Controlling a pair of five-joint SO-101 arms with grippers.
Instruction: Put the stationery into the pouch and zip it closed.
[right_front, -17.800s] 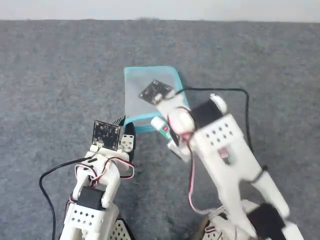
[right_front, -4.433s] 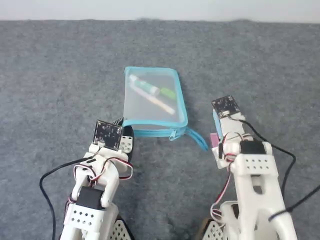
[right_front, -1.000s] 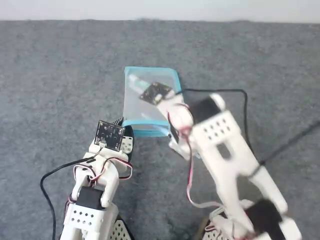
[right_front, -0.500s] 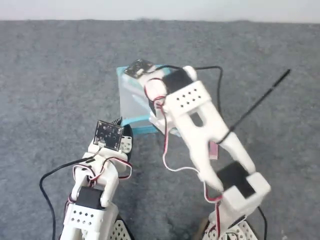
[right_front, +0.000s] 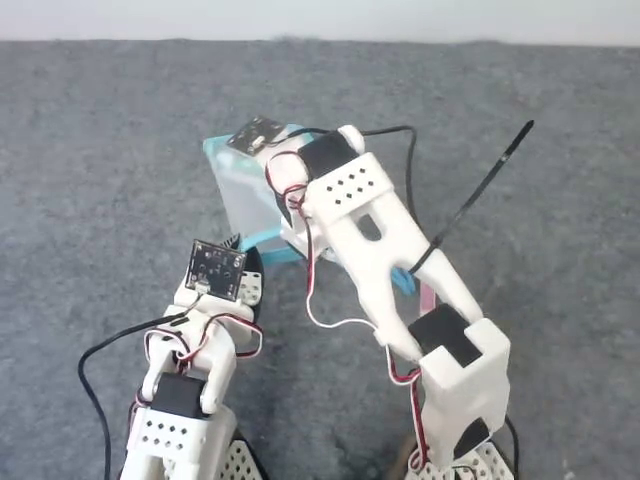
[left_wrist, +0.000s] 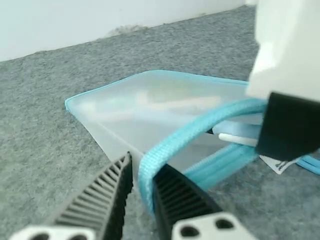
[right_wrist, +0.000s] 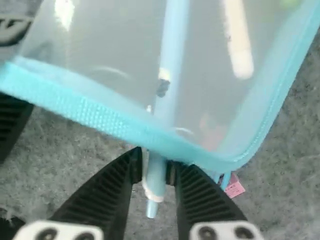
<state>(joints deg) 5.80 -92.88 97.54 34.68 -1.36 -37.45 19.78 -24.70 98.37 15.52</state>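
left end effector pinching pouch rim | right end effector clamped on pen | risk imo: pen snags rim, yanks pouch loose

light: bright, even, diffuse, from above the pouch | shadows: faint, soft-edged on carpet beside pouch, under my right arm | glare: white patches on pouch plastic, my right wrist view; mild sheen, left wrist view | wall behind pouch washed pale
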